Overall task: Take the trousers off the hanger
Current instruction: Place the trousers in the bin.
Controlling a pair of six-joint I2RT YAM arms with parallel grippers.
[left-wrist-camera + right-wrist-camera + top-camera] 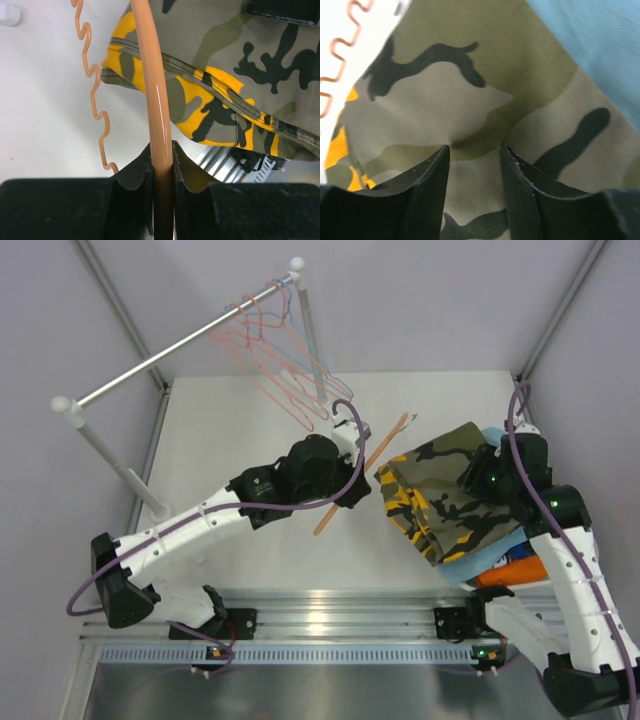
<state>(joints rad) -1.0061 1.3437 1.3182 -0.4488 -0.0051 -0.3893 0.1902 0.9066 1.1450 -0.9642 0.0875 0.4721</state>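
The olive camouflage and yellow trousers (440, 502) lie flat at the right of the table on top of a pile. Light blue trousers (478, 560) and bright orange trousers (520, 570) stick out beneath them. My left gripper (338, 483) is shut on the straight bar of an orange hanger (385, 445), which lies slantwise just left of the trousers. In the left wrist view the gripper (162, 152) clamps the bar (152, 85) beside the camouflage cloth (235, 65). My right gripper (475, 150) is open, its fingertips pressed down on the camouflage trousers (470, 95).
A clothes rail (180, 348) on white posts stands at the back left. Several empty pink and blue hangers (285, 355) hang from it near its right end. A metal rail (330, 625) runs along the near table edge. Grey walls close in the sides.
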